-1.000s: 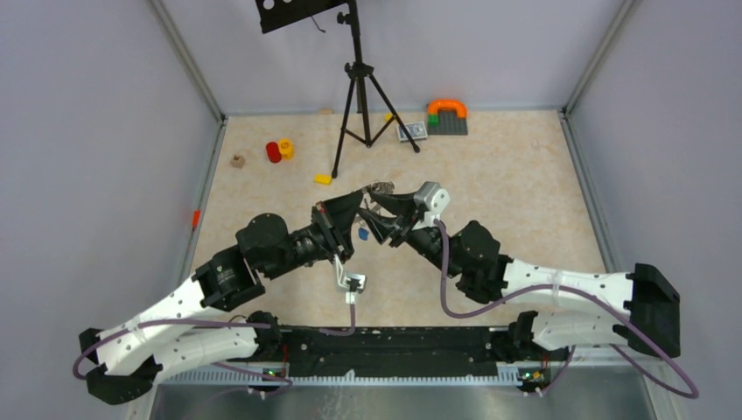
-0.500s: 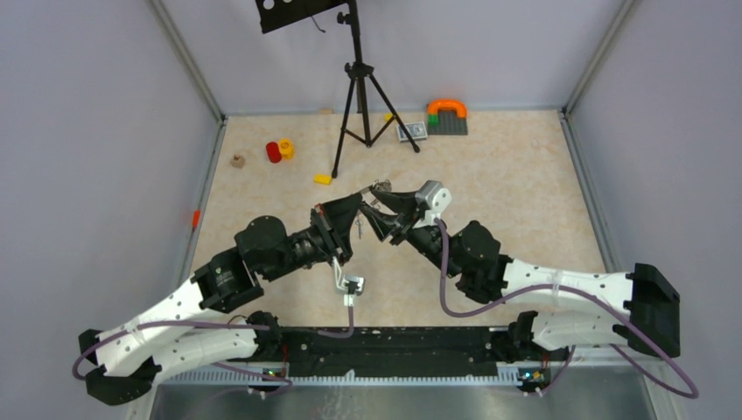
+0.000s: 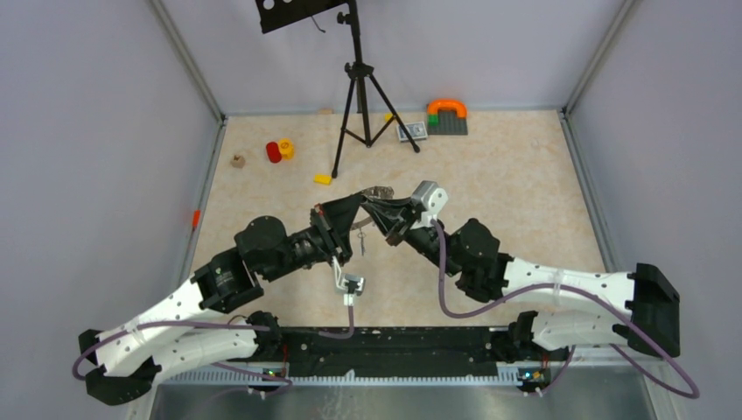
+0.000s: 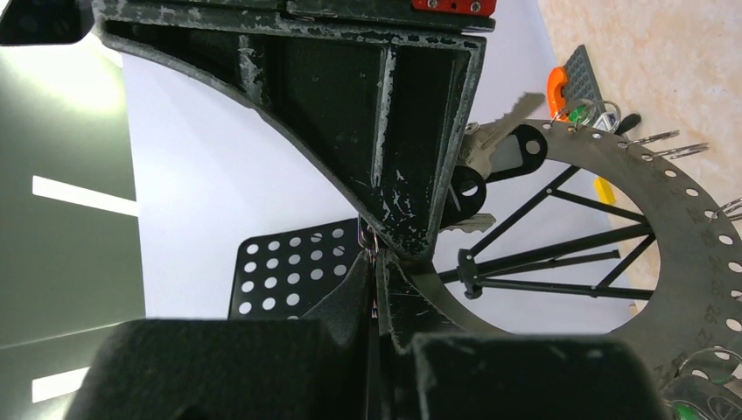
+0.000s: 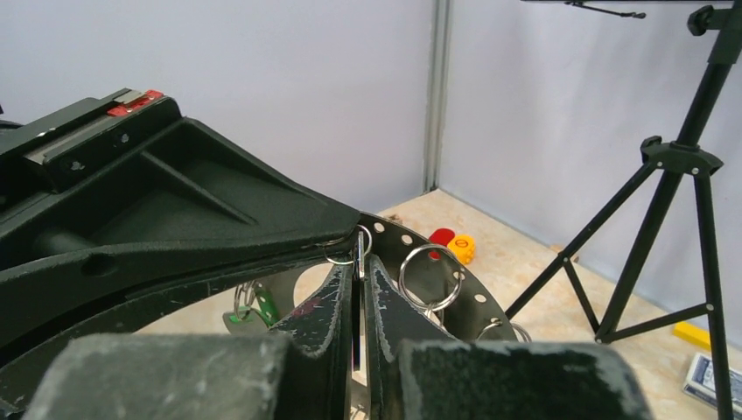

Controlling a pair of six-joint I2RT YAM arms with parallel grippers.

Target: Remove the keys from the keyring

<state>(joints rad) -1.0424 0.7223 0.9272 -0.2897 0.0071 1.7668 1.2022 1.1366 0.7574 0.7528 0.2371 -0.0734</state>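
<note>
Both arms meet above the middle of the table. The keyring, a flat grey ring with holes, is held up between them. My left gripper is shut on the keyring's edge. My right gripper faces it, shut on a thin key seen edge-on. That key hangs from a small split ring on the keyring. Black-headed keys and a green-tagged key hang from other holes. One key dangles between the arms.
A black tripod stands at the back centre. A red and a yellow toy, a yellow block, a card box and a grey brick plate with an orange arch lie on the far floor. Walls close in both sides.
My right gripper has gone from open to shut. The blue tag no longer shows; a key now dangles there. The left arm is still.
</note>
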